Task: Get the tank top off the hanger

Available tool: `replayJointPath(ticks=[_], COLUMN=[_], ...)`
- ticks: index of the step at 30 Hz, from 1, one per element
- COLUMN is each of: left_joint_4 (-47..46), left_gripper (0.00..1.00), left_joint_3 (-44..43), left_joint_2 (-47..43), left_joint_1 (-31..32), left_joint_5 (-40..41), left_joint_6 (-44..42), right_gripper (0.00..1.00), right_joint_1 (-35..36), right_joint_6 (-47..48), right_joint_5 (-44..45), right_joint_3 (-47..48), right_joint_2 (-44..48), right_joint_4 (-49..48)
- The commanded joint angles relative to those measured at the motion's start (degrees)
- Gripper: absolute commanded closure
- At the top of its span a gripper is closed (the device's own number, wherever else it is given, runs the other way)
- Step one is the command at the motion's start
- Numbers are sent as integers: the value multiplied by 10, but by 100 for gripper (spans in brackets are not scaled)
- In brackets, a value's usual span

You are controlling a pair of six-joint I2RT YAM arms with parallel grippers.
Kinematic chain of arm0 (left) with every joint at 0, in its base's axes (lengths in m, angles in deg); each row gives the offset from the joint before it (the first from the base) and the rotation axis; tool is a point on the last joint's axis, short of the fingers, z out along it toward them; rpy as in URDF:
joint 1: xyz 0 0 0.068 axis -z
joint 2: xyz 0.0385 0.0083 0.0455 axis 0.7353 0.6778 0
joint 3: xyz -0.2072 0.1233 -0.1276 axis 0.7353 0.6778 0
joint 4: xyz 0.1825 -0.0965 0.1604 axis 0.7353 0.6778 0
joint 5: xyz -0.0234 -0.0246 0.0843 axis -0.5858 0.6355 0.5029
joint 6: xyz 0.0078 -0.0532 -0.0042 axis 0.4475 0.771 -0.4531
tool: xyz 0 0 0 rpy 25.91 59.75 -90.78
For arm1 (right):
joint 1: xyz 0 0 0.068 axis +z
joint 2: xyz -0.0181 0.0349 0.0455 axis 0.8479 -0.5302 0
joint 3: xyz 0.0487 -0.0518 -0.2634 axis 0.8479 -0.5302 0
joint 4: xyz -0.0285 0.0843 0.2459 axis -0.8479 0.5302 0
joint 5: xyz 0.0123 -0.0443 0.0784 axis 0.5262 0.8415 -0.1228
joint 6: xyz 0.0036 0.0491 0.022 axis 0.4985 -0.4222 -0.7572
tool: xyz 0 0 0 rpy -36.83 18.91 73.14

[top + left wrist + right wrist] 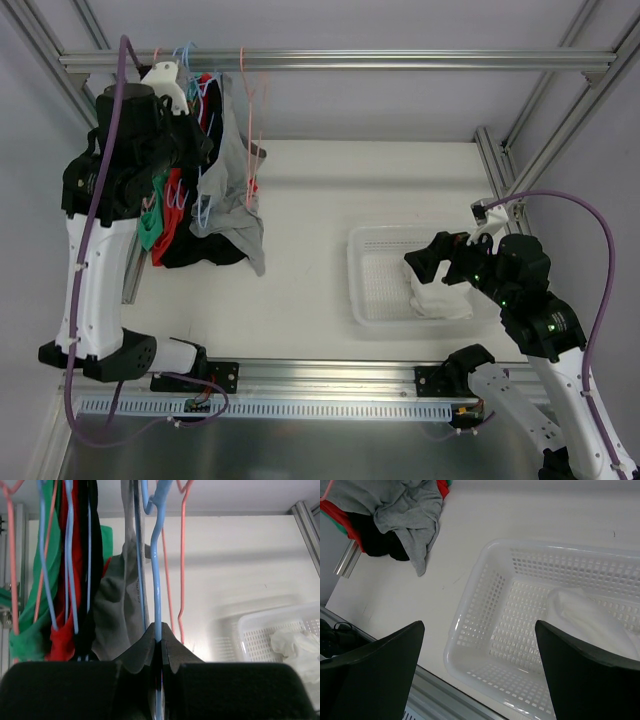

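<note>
The grey tank top [232, 190] hangs from the rail at the back left, its lower part bunched on the table. It also shows in the left wrist view [117, 605] and the right wrist view [410, 515]. My left gripper [185, 110] is up among the hangers. In the left wrist view it [160, 630] is shut on a blue hanger [158, 575] next to the grey top. My right gripper [440, 262] is open and empty above the white basket [365, 275]. Its fingers [380, 670] spread wide over the basket's rim [470, 605].
Green [30, 635], red [62, 640] and black garments hang left of the grey top. An empty pink hanger [182, 555] hangs to its right. A white cloth [440, 297] lies in the basket. The metal frame rail [340, 60] crosses the back.
</note>
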Motion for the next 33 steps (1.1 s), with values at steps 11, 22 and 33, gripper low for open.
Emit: replayJointPath(ticks=[11,22,33], left_joint_4=[-30,66,58], left_gripper=[100,100,100], left_joint_3=[265,553,660], left_joint_2=[-250,-503,-606], left_joint_1=[5,5,5], left_joint_5=[-78,-164,-417], left_joint_6=[36,73,104], right_gripper=[0,0,8], right_joint_1=[-2,7,244], right_joint_6=[-14,-38,-110], right_joint_5=[-89,-280,-77], right_joint_3=[24,-29,-138], right_joint_2=[-1,-28,-139], right_joint_4=[-45,-171,-424])
